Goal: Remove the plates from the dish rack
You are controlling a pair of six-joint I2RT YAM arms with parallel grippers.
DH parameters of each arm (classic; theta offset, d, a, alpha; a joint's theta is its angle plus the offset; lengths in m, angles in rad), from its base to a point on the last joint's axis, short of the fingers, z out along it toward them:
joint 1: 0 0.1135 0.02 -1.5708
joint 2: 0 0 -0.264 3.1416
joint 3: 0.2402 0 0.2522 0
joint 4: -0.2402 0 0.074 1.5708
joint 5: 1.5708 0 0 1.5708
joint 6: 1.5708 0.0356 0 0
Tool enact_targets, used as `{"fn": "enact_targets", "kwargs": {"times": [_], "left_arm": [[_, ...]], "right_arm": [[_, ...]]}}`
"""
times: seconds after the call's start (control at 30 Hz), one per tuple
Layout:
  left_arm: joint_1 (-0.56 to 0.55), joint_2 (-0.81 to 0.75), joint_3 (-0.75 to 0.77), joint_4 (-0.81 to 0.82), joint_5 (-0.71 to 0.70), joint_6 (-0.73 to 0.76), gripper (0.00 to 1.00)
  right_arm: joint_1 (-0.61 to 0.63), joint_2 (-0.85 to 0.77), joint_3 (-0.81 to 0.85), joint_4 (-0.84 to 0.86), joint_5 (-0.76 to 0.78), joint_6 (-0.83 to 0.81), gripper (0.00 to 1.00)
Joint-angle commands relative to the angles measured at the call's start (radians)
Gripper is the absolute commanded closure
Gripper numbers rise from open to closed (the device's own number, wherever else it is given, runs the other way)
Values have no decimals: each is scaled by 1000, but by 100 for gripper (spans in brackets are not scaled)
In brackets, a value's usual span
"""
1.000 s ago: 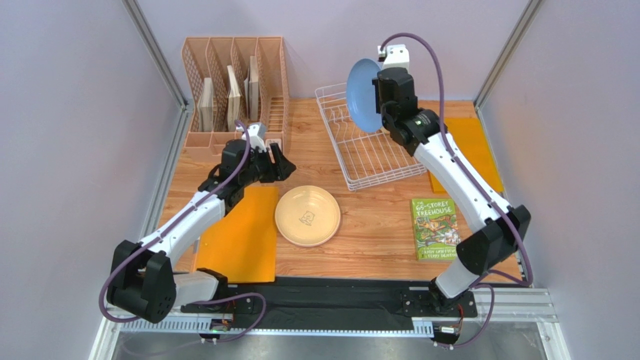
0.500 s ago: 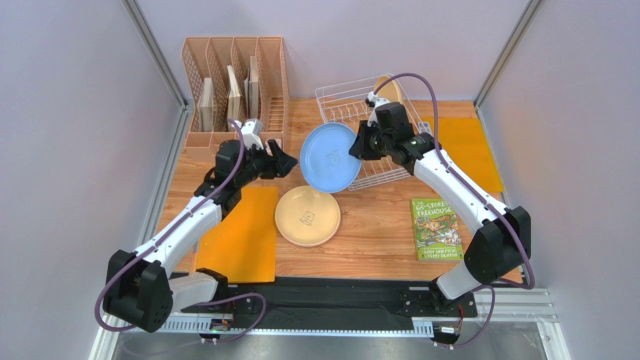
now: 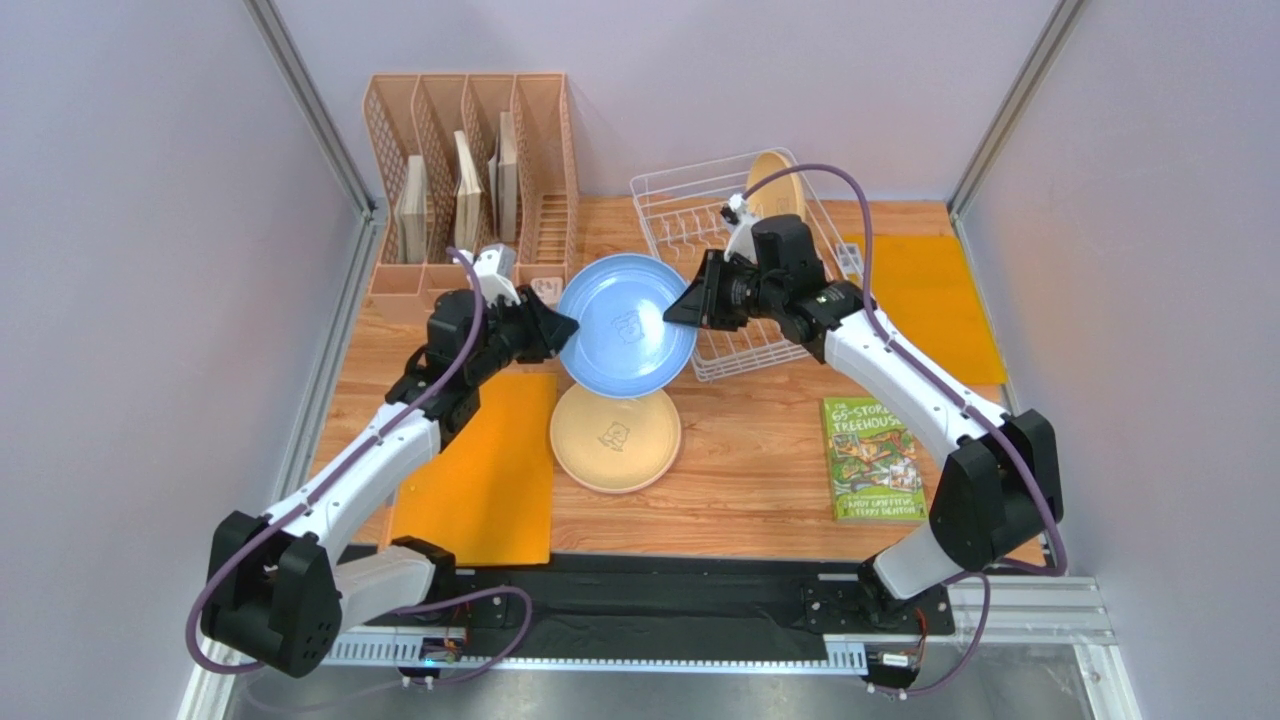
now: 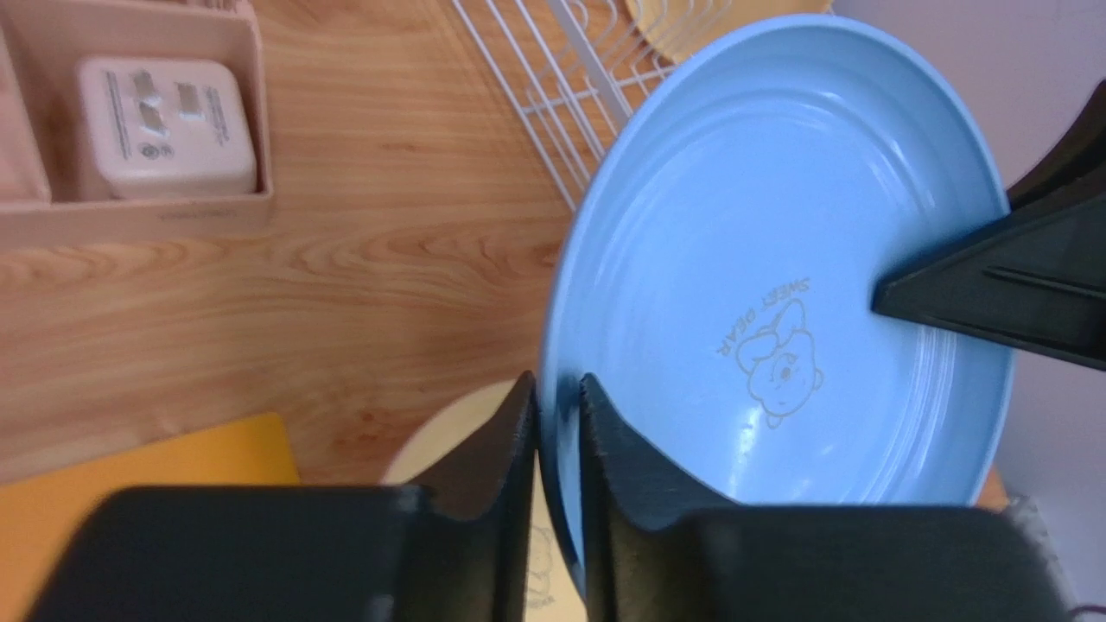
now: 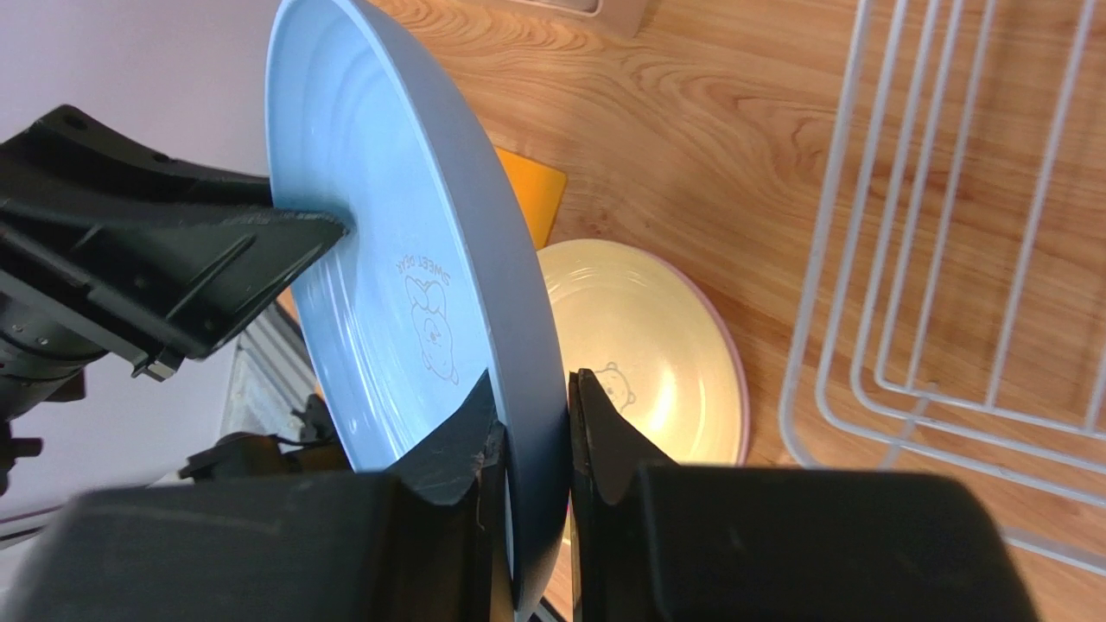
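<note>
A blue plate (image 3: 624, 323) hangs tilted above the table between both arms. My left gripper (image 3: 559, 330) is shut on its left rim, and the left wrist view shows the rim pinched between the fingers at the gripper (image 4: 558, 382). My right gripper (image 3: 684, 312) is shut on the opposite rim (image 5: 530, 382). Below lies a pale yellow plate (image 3: 616, 438) with a pink rim showing under it (image 5: 735, 350). A cream-tan plate (image 3: 774, 183) stands at the back of the white wire dish rack (image 3: 736, 338).
A peach slotted organizer (image 3: 473, 180) holding beige boards stands at the back left, with a white box (image 4: 162, 123) in its front tray. Orange mats lie at front left (image 3: 481, 480) and far right (image 3: 924, 300). A green book (image 3: 869, 458) lies at the right.
The right arm carried the blue plate out of the rack, down and to the left. The left gripper closed on the plate's left rim.
</note>
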Motion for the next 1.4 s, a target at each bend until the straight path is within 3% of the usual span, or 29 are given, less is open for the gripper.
{"fn": "enact_targets", "kwargs": {"times": [0.0,0.03,0.13,0.23,0.27,0.33,0.37,0.47,0.9,1.37], "left_arm": [[-5,-18,-2,38,-9,1,95],[-5,-15,-2,38,-8,1,100],[-5,-14,-9,52,3,6,100],[-5,-26,-22,63,6,6,100],[-5,-32,-25,60,0,7,100],[-5,-49,-36,52,-12,9,100],[-5,-57,-39,37,-29,9,100],[-5,-81,-45,-14,-49,25,100],[-3,-202,-211,-120,-100,7,100],[-5,-97,-295,-31,-113,10,100]], "right_arm": [[-15,-34,-21,139,-130,85,100],[-18,-29,-23,145,-141,90,100],[-21,-22,-20,156,-169,96,100],[-27,-17,-20,156,-169,96,79],[-30,-19,-21,154,-152,93,59],[-47,-16,-18,121,-126,82,41],[-55,-14,-14,99,-86,73,33],[-82,-23,15,6,4,9,24],[-138,4,184,-125,562,-211,23],[-176,188,351,-128,669,-287,23]]}}
